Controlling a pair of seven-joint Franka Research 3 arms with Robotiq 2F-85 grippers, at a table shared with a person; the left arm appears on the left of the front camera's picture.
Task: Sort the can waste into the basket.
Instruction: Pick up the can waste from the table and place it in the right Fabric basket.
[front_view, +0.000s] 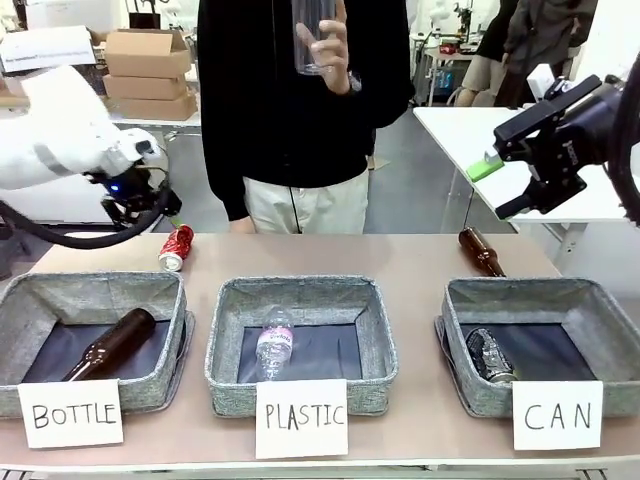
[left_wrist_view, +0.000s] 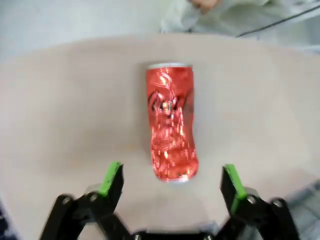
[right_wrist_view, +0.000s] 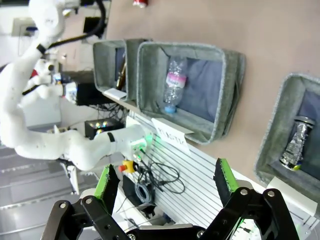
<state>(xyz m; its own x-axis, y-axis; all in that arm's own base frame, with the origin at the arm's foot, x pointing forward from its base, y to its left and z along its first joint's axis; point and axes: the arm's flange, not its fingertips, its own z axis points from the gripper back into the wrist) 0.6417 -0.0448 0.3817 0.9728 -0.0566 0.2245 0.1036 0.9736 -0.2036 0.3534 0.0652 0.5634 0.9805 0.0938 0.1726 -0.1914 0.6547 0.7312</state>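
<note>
dented shiny red can, lying flat

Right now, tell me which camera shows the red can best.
The left wrist view: the red can lies large and central on the table, dents clear. The front view shows it small behind the BOTTLE basket; the right wrist view catches a sliver at its top edge.

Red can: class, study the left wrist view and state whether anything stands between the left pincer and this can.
Nothing visible does. The red can lies on bare table straight ahead of the open left pincer. No object sits between the two, and the pincer is not yet touching the can.
</note>
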